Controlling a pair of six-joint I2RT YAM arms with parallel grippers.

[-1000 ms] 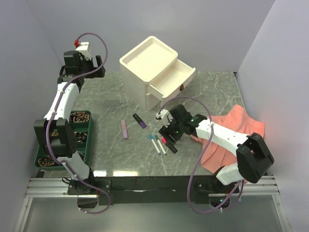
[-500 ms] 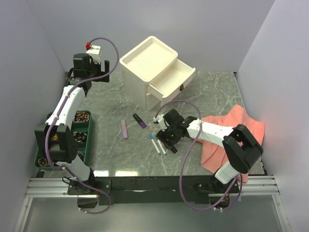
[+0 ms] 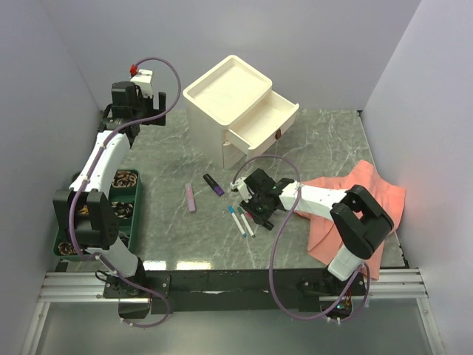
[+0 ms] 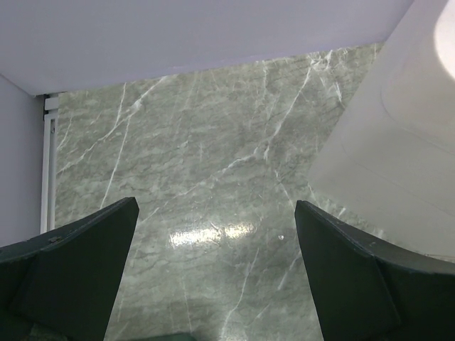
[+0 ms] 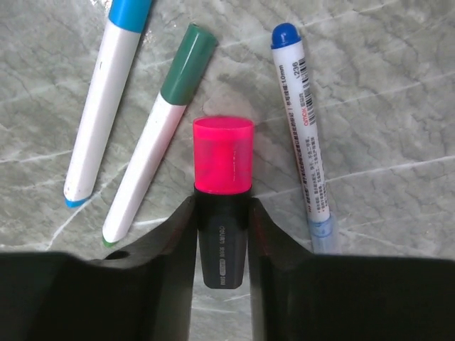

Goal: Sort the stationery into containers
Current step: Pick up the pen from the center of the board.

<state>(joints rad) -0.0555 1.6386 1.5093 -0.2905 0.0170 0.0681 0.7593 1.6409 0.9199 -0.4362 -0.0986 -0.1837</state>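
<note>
The right gripper [image 5: 222,207] has slid in over the pens [image 5: 106,106] and closed on the marker [image 5: 223,153], pinching its black barrel where it lies on the tabletop [image 5: 370,85]. It looks light, stiff and slick, so mid-barrel seems a sound hold. The open drawer [image 3: 264,118] looks empty. The left gripper [image 4: 215,204] hangs spread wide.

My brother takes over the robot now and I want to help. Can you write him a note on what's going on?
Left gripper: open, holding nothing, over bare table beside the drawer box.
Right gripper: shut on the red-and-black marker, low among three white pens.
Also on the table: purple highlighter, lilac highlighter.
Done: one drawer stands pulled out; nothing seen in it.
Left: put the marker in a drawer, then everything else.
</note>
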